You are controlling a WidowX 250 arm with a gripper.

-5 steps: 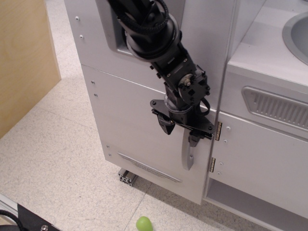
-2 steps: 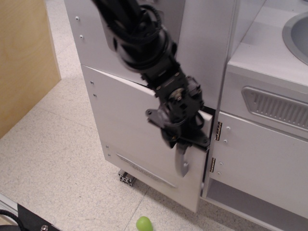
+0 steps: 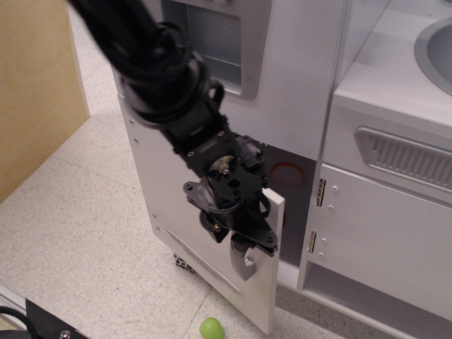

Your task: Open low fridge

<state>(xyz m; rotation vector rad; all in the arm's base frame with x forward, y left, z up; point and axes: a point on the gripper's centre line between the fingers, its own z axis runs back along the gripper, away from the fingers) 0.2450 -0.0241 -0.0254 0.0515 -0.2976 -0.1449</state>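
Observation:
The low fridge door (image 3: pixel 180 219) is a flat pale grey-white panel with a thin trim strip near its bottom. It stands swung out partly from the cabinet, its free edge (image 3: pixel 272 275) well clear of the frame. My black gripper (image 3: pixel 240 244) is shut on the curved silver handle (image 3: pixel 245 263) near that free edge; only the handle's lower end shows below the fingers. The dark fridge interior (image 3: pixel 293 205) is exposed, with a round red-orange thing (image 3: pixel 288 174) inside. My arm covers the door's upper middle.
The dispenser niche panel (image 3: pixel 212 42) is above the door. To the right stand a vented door (image 3: pixel 406 159), a lower door with hinges (image 3: pixel 318 192) and a sink (image 3: pixel 436 49). A green ball (image 3: pixel 211 328) lies on the floor below the door. A wooden panel (image 3: pixel 32 85) stands left.
The low fridge door has swung open from shut, pulled leftward and toward the camera by my gripper on the handle. The interior and the red-orange thing now show.

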